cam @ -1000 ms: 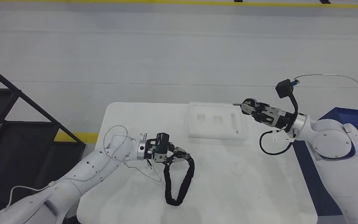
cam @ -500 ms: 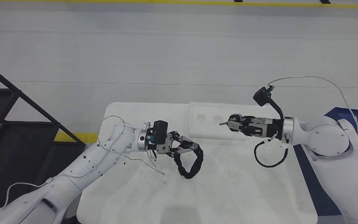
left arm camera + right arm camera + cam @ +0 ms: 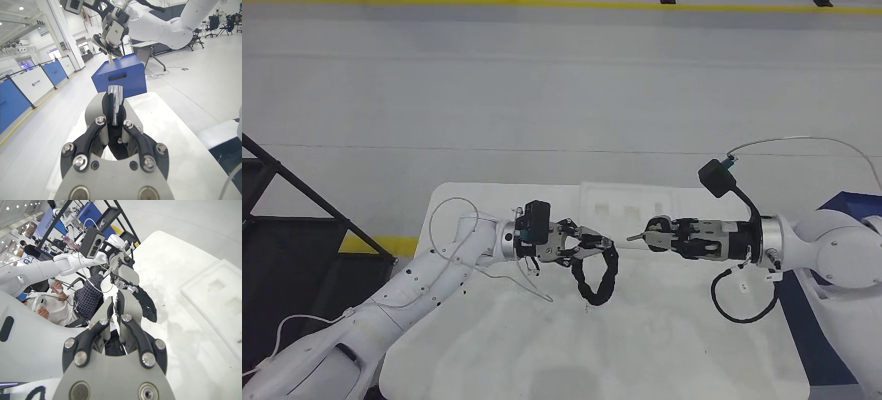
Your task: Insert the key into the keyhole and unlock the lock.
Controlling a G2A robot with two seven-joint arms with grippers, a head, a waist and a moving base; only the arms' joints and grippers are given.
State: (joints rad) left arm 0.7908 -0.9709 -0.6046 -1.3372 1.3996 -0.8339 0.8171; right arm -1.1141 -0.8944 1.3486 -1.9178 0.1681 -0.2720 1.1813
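Aligning the key (image 3: 110,59) with the keyhole (image 3: 119,284) is the step in hand; insertion is not yet made. The left tool (image 3: 587,245) is clamped on the lock (image 3: 115,98), fingers closed on its black body, with the chrome cylinder projecting beyond the fingertips. The lock is held in the air above the desk (image 3: 672,340). Its black cable (image 3: 597,285) hangs in a loop toward 6 o'clock in the top view. The right tool (image 3: 654,236) is closed on the head of the key, with the blade pointing toward 9 o'clock at the lock. In the top view the key tip lies at 3 o'clock of the cylinder, near it but apart. A white foam tray (image 3: 622,200) lies on the desk at 12 o'clock of that gap.

Next move, as judged: bring the blade onto the cylinder axis. The left wrist view shows the key offset from the cylinder face, so a sideways correction appears necessary before any advance. The orientation of the blade relative to the slot cannot be read. Once aligned, advance straight until the blade seats, then rotate the key while the left tool resists the torque.
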